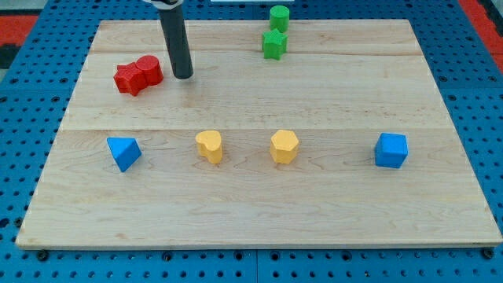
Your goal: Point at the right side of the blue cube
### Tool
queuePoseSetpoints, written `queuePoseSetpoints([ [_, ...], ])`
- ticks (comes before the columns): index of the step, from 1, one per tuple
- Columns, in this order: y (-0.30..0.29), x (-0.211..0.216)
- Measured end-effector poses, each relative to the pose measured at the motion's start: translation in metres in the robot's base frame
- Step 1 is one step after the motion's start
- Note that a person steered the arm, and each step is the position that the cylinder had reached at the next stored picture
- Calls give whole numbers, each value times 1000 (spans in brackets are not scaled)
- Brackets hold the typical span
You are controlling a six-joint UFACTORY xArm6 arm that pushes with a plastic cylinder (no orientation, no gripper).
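Camera view: my tip, a bare rod with no pincer to open or close, rests beside the red blocks; the blue cube lies well apart toward the view's lower right, on the bench.

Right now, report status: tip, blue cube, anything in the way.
My tip at the view's top left, beside the red blocks. Blue cube far off at the view's right, untouched. Two yellow blocks near the path.
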State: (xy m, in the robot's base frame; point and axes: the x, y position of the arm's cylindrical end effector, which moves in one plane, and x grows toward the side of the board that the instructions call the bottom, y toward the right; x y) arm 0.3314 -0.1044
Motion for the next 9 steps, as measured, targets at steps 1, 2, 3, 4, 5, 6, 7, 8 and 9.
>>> queuePoseSetpoints([
  [1,21,1],
  [2,29,1],
  [3,29,1],
  [4,32,26],
  [5,65,53],
  [6,72,54],
  [7,78,54],
  [8,87,54],
  [9,119,57],
])
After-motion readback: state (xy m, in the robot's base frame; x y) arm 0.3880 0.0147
